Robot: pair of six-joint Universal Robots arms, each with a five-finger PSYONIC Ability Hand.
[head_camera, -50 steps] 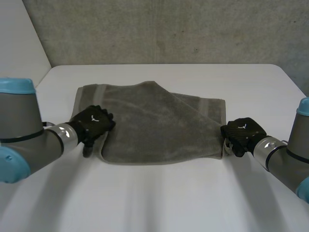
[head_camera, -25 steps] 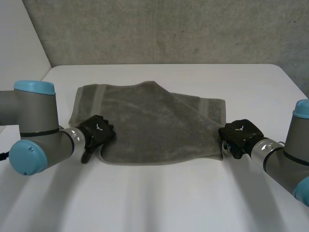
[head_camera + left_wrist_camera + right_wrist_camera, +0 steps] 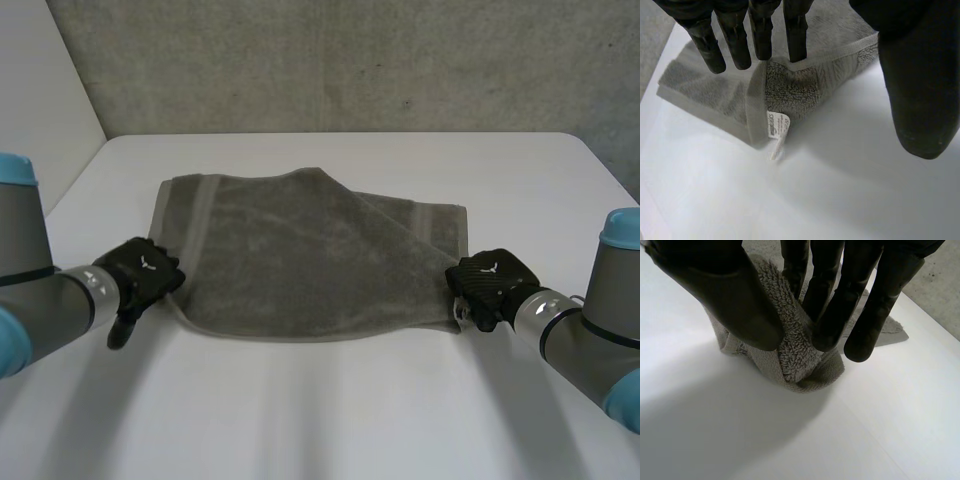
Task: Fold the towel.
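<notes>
White flat table, rough grey wall behind. Grey terry towel lies mid-table, partly folded: one flap is laid diagonally over the rest, the far-right part with its hem stripe is uncovered, and the near edge is roughly straight.

Left hand: at the towel's near-left corner in the head view. In its own wrist view the fingers are straight and side by side, tips on or just above the hem at that corner; can't tell contact. Thumb is held well apart over bare table, off the cloth. Nothing gripped, hand spread.

Right hand: at the near-right corner. In its own wrist view the fingers and thumb are closed on a bunched fold of towel, cloth pinched between them. The bunch's lower end rests on the table.

View differences:
- **Head view:** gives the whole towel layout and both arms coming in from the sides, but only the backs of the hands, so the grip isn't readable there.
- **Left wrist view:** adds a small white label at the corner hem, sticking out onto the table; print unreadable.
- **Right wrist view:** adds the pinch itself and the cloth drawn up into a ridge.
</notes>
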